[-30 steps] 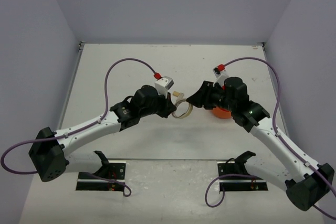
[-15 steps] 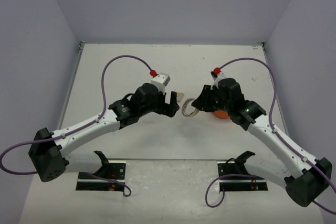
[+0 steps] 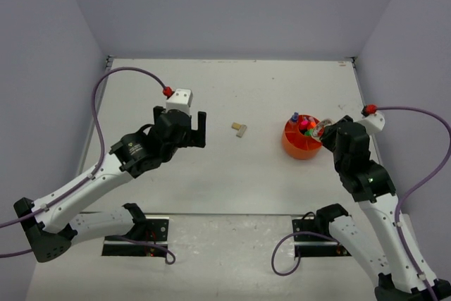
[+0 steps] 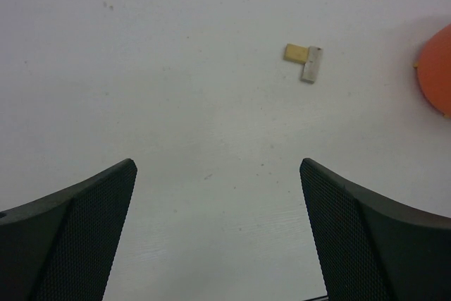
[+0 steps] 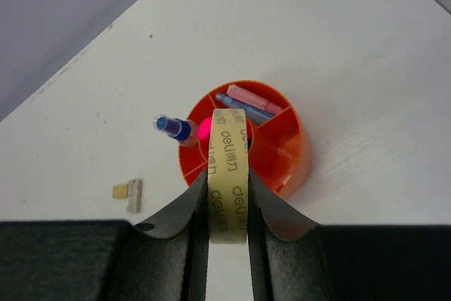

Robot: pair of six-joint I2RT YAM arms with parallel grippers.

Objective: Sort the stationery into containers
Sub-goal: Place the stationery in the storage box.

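A flat white matte tabletop (image 3: 232,96) fills the middle of the overhead view — plain lavender-grey walls (image 3: 225,5) close it in at top, left and right. Tiny dark specks (image 4: 107,5) dot it, upper left in the left wrist view.

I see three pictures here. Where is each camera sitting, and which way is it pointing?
Top external: fixed above and behind the robot, looking down on the table; the left arm and right arm both show.
Left wrist: on the left arm, looking down past the open left gripper at a tan block.
Right wrist: on the right arm, looking over the right gripper, shut on a tape roll, at the orange pot.
Shared: all three show the pot and the block.
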